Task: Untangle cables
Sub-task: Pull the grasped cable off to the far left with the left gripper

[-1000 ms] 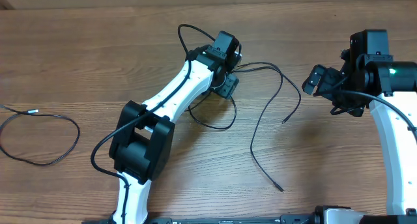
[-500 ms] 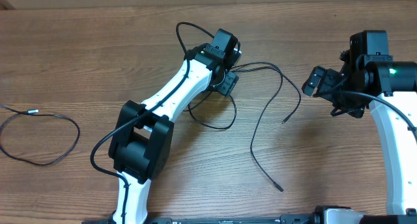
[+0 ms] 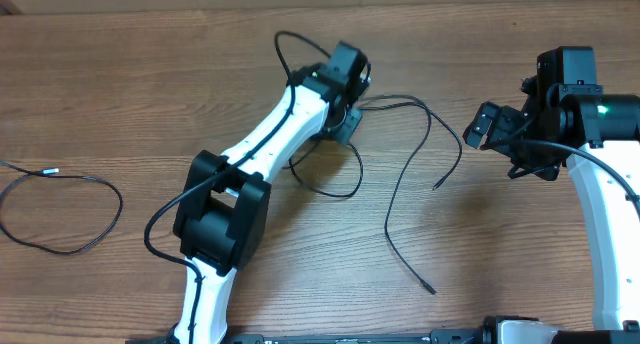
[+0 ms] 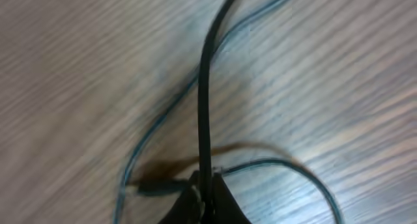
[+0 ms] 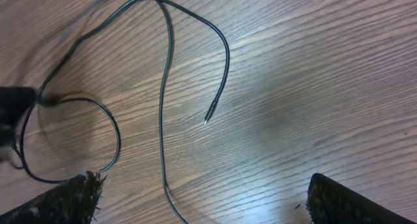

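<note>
Thin black cables (image 3: 389, 219) sprawl in loose strands across the middle of the wooden table, with one free end (image 3: 437, 187) pointing right. My left gripper (image 3: 347, 124) sits at the upper left of this tangle. In the left wrist view it (image 4: 205, 188) is shut on one black strand (image 4: 204, 107), which runs straight up from the jaws. Another strand (image 4: 146, 129) and a small plug (image 4: 156, 185) lie beside it. My right gripper (image 3: 488, 124) hovers to the right of the tangle, open and empty (image 5: 202, 185), with cable strands (image 5: 166, 87) below it.
A separate black cable (image 3: 118, 199) lies looped near the table's left edge. Thicker black cords (image 3: 150, 239) run along both arms. Bare wood lies between the tangle and the right arm.
My left gripper has closed onto a cable strand, and its wrist has shifted slightly. The right arm has not moved.
</note>
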`<state>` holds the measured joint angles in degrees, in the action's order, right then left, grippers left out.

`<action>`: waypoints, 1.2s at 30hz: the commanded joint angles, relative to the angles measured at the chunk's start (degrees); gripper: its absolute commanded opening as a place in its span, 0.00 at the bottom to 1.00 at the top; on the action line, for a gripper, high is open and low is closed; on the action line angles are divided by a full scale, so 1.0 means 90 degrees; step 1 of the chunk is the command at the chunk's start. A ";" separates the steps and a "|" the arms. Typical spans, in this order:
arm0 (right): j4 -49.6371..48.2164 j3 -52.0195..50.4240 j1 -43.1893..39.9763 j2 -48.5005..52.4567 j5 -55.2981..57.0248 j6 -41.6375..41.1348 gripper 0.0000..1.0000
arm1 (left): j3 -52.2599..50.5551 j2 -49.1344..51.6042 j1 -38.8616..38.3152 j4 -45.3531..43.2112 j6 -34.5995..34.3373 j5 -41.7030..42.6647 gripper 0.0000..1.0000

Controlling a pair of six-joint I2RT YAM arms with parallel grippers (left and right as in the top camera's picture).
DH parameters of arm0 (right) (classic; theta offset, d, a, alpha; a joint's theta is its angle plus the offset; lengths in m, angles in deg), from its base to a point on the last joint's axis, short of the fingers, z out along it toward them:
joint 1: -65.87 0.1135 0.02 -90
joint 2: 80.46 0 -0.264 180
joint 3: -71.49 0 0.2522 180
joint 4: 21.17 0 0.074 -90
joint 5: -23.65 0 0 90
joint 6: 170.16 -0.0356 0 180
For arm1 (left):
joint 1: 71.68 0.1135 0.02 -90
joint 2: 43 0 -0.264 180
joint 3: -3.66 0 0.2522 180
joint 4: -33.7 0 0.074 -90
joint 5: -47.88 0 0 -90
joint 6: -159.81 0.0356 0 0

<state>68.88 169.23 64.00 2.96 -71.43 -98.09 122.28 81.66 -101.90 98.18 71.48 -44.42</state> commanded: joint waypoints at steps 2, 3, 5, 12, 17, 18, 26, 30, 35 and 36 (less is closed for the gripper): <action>-0.0061 -0.0005 -0.0015 -0.0041 0.0051 0.0049 1.00 | 0.1841 -0.0865 0.0151 0.0508 -0.0015 -0.0121 0.04; -0.0061 -0.0005 -0.0015 -0.0041 0.0051 0.0049 1.00 | 0.2176 -0.0986 0.0168 0.0614 0.0085 -0.0121 0.04; -0.0058 -0.0005 -0.0015 -0.0041 0.0051 0.0049 1.00 | 0.2951 -0.1287 0.0245 0.0806 0.0427 -0.0129 0.04; -0.0061 -0.0005 -0.0015 -0.0041 0.0051 0.0049 1.00 | 0.4272 -0.2239 0.0792 0.0780 0.0726 -0.0153 0.04; -0.0053 -0.0005 -0.0015 -0.0041 0.0051 0.0049 1.00 | 0.4408 -0.2633 0.1571 0.0333 0.0719 -0.0828 0.04; -0.0053 -0.0005 -0.0015 -0.0041 0.0049 0.0051 1.00 | 0.4408 -0.2662 0.1787 0.0253 0.0704 -0.0996 0.04; -0.0058 -0.0005 -0.0015 -0.0041 0.0051 0.0049 1.00 | 0.4401 -0.2599 0.4439 0.0447 -0.1324 -0.0906 0.04; -0.0095 -0.0005 -0.0015 -0.0041 0.0046 0.0049 1.00 | 0.4401 -0.2390 0.5457 0.1127 -0.1413 -0.0070 0.04; -0.0160 -0.0005 -0.0015 -0.0041 -0.0063 0.0049 1.00 | 0.4284 -0.1851 0.5799 0.2091 -0.1457 -0.0624 0.04; -0.0158 -0.0005 -0.0015 -0.0041 -0.0066 0.0049 1.00 | 0.4192 -0.1717 0.5812 0.2215 -0.1464 -0.0675 0.05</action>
<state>67.79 169.23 64.02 2.96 -71.54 -98.11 161.78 62.43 -49.53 116.09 60.45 -49.52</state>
